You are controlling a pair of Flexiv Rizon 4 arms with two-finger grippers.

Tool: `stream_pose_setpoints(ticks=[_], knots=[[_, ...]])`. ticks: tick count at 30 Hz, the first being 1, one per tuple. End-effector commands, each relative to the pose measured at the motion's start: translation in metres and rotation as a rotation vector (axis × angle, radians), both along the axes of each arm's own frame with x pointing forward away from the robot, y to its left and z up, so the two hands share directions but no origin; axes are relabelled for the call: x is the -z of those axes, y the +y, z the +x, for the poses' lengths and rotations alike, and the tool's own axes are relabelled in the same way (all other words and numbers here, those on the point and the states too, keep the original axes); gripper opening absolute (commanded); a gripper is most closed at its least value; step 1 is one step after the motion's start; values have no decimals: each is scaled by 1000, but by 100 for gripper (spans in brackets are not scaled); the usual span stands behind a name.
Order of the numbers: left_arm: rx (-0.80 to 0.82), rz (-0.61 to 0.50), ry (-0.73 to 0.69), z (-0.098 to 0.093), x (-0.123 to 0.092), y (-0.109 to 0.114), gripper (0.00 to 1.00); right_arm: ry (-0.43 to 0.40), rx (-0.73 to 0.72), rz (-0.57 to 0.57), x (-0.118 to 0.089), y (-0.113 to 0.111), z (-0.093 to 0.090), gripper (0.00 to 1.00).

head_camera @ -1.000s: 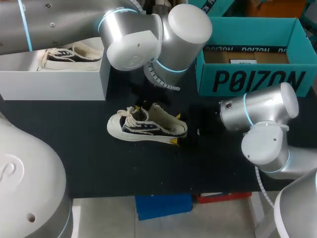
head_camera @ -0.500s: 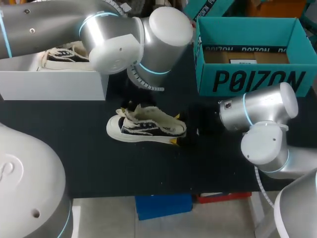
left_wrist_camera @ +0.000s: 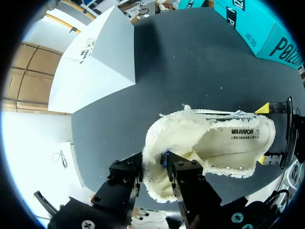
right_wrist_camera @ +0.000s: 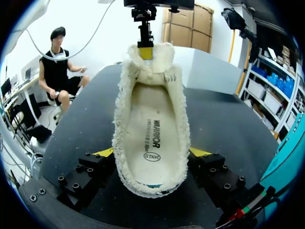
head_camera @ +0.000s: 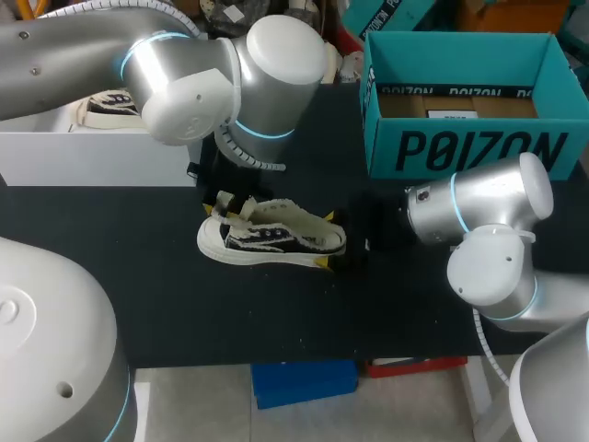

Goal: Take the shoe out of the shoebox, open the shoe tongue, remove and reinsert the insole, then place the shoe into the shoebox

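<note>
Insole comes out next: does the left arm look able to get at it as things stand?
Probably not yet: the left pincer is shut on the tongue, holding it open. The insole lies uncovered, but the right pincer is busy too, clamping the shoe at its heel.

Table [head_camera: 276,313]: black matte top, flat, scattered pale specks on surface; lighting bright and even, soft shadows only; front edge straight

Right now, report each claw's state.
Left claw: shut on the shoe tongue.
Right claw: shut on the shoe at its heel.
</note>
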State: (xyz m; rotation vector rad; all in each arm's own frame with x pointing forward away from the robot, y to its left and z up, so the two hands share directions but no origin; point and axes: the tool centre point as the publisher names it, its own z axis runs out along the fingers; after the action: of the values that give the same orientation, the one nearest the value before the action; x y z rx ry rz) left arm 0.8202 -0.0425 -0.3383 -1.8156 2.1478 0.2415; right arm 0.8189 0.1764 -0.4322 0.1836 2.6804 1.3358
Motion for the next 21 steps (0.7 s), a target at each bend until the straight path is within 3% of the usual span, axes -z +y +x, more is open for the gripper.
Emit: stream_pose_setpoints(ticks=[1,13,21], knots=[[-4,-33,4,-2,1,15,100,1,1,-1,0,-1,1,0],[-44,-52,32,0,19,44,100,1,1,-1,0,-1,1,0],[-47,-72,45,7,32,48,100,1,1,-1,0,-1,1,0]])
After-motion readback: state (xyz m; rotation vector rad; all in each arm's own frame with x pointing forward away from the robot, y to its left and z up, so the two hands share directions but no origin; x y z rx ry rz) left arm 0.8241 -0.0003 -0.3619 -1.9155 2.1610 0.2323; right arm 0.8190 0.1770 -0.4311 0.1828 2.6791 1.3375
